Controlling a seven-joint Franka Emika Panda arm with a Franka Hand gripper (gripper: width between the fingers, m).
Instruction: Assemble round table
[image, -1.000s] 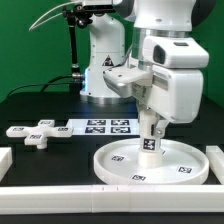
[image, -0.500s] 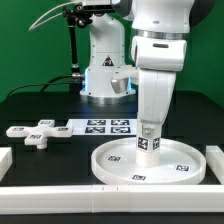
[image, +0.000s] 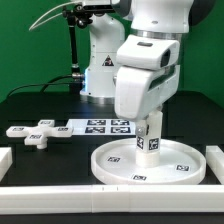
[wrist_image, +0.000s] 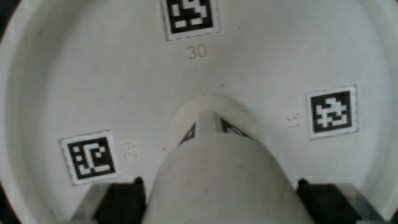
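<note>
Reaching down from above, the arm has its gripper (image: 150, 126) over the middle of the big round disc (image: 186, 171), which lies flat on the dark desk (image: 40, 108) towards the exterior view's right, close to the front border bar (image: 90, 191). The short leg (image: 151, 144) stands upright at the disc's centre with its lower end on the hub, a small black-and-white tag facing the camera.

From the wrist view the leg (wrist_image: 217, 150) runs straight down to the middle of the disc (wrist_image: 107, 90). The dark fingers (wrist_image: 121, 200) sit tight against it on both sides, so the gripper (wrist_image: 217, 202) is clenched around the leg's upper part. Three tags show on the disc's face around the leg. Whether the leg is actually seated in the hub or only resting on it, I cannot tell.

The cross-shaped foot (image: 38, 133) lies loose on the desk well off to the exterior view's left. Between it and the disc lies the marker board (image: 103, 126), flat on the desk. Behind all this stands the robot's white base (image: 105, 70).
</note>
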